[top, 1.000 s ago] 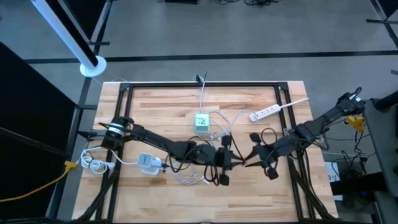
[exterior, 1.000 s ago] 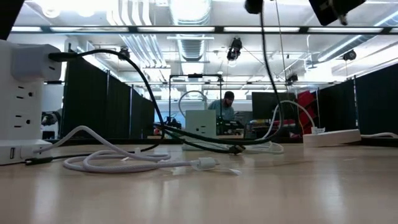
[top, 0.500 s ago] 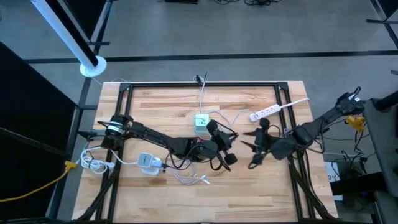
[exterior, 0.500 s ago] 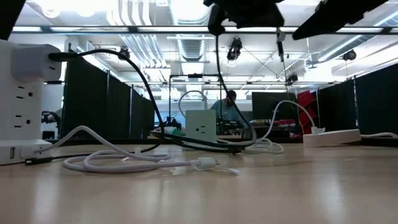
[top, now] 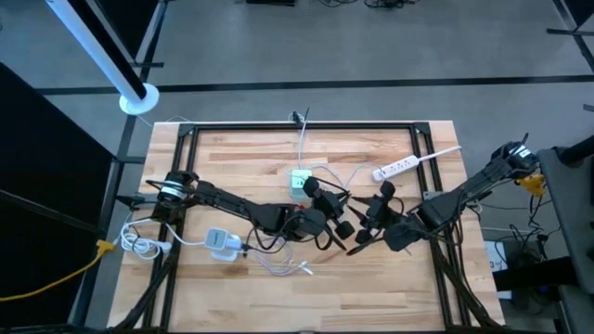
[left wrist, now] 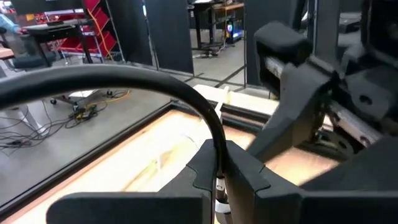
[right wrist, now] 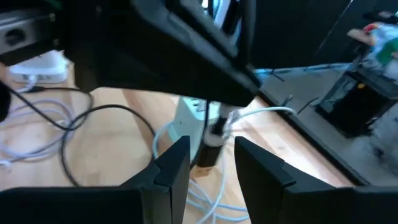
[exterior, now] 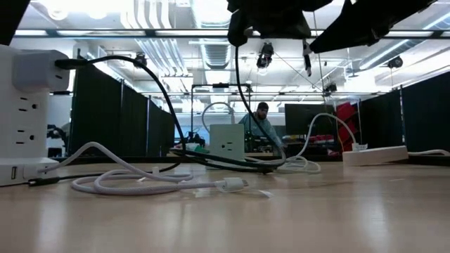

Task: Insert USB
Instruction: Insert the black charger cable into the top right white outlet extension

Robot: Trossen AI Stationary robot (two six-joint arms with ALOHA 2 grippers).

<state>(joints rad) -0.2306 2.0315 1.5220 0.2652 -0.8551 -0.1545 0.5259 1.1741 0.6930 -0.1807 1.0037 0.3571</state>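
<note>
A black cable (left wrist: pixel 124 81) arcs over and runs down between the fingers of my left gripper (left wrist: pixel 217 182), which is shut on it above the table's middle (top: pixel 332 211). In the low view the cable (exterior: pixel 239 105) hangs from the gripper to the tabletop. Its dark plug end (right wrist: pixel 208 152) hangs between the spread fingers of my right gripper (right wrist: pixel 211 165), which is open and level just right of the left one (top: pixel 369 223). A white cube charger (top: pixel 300 182) stands on the table behind them. My left gripper pinches the black cable between its two fingers at a point along its length (left wrist: pixel 218 163). The cable loops up over the fingers on one side. Below them it hangs slack, with its lower loops lying on the table (exterior: pixel 232 165).
A white power strip (top: pixel 399 167) lies near the far right. A white multi-outlet adapter (top: pixel 221 243) sits near the left, with a coiled white cable (exterior: pixel 140 184) and its plug beside it. Loose white and black cords cross the middle. A black frame edges the table (top: pixel 297 123).
Both grippers have moved toward the far edge. The left has carried the black cable along, and it still hangs from above. The right gripper has then shifted left toward the left gripper and the hanging plug end.
</note>
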